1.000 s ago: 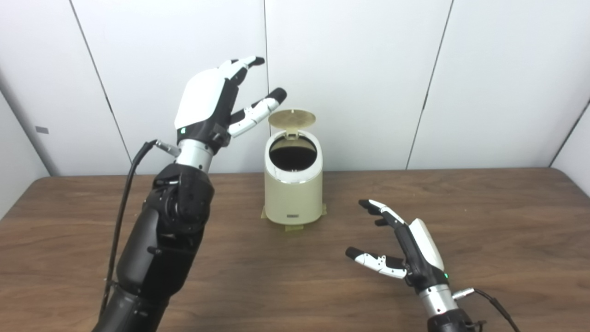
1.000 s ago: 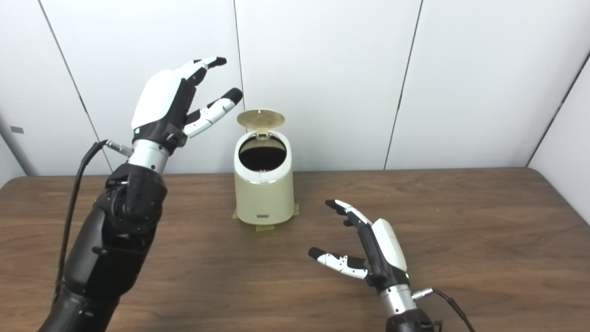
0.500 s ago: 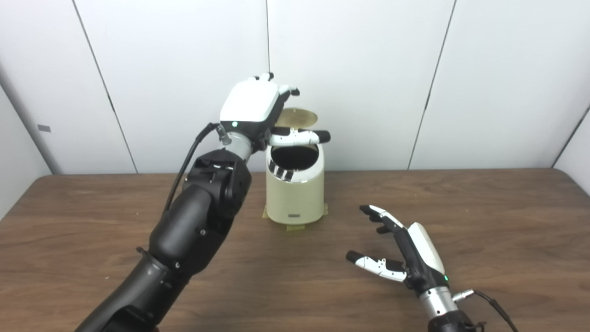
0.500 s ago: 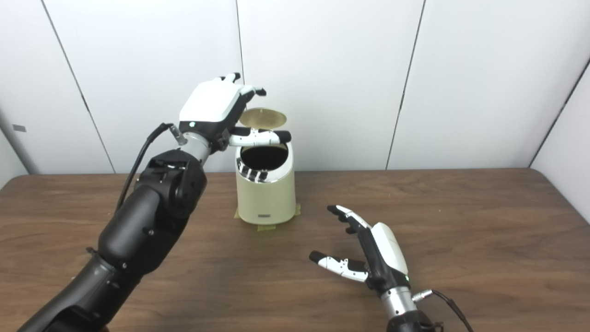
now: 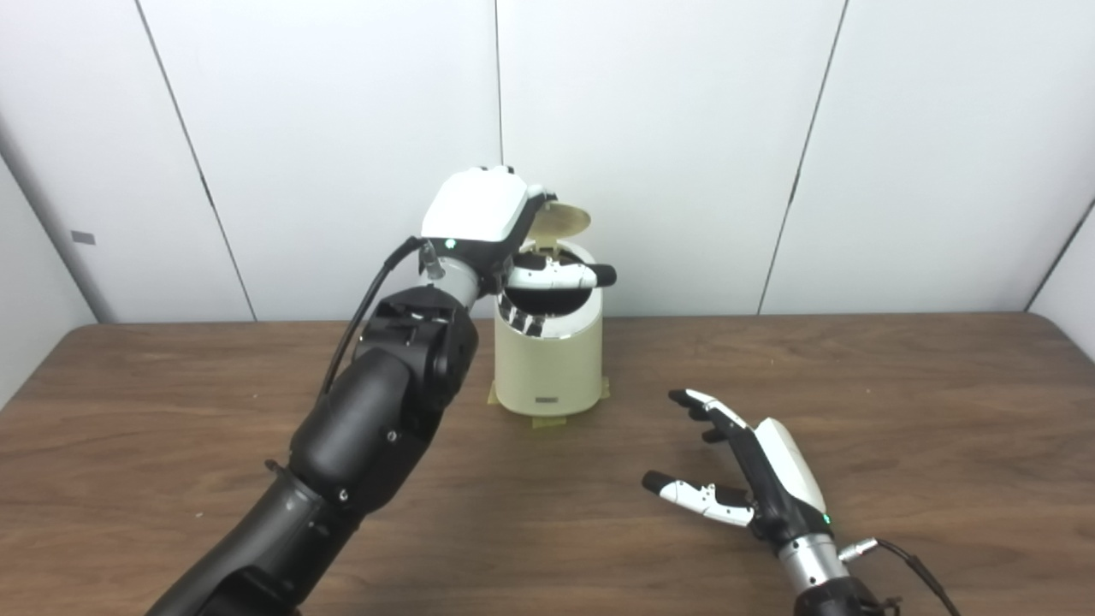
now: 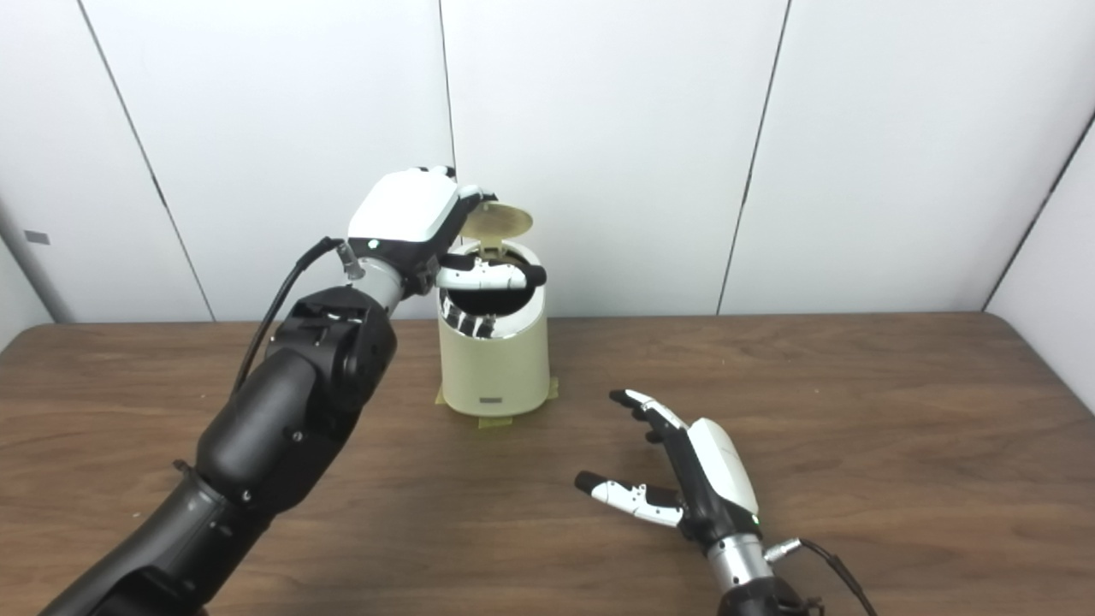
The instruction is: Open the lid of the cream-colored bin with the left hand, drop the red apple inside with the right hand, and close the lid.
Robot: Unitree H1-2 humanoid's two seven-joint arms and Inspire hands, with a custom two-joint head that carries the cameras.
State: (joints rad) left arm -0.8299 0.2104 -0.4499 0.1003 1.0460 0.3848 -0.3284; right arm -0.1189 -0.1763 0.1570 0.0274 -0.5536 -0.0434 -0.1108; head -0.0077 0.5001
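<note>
The cream-colored bin [image 5: 547, 359] stands at the back middle of the table, its round lid [image 5: 560, 219] tilted up behind the dark opening. My left hand [image 5: 479, 214] is over the bin's back left, palm down, fingers curled over the lid's top edge and thumb stretched across the opening. I cannot tell whether the fingers touch the lid. My right hand [image 5: 753, 470] is open and empty, low over the table to the bin's right front. No red apple is in view; the bin's inside is dark.
The brown wooden table [image 5: 898, 411] runs to a white panelled wall [image 5: 898, 154] behind the bin. Tape strips [image 5: 547, 421] show under the bin's base. A cable hangs from each wrist.
My left hand has come down from high at the left to the bin and turned palm down onto the lid, which still stands tilted up. My right hand has drifted slightly lower.
</note>
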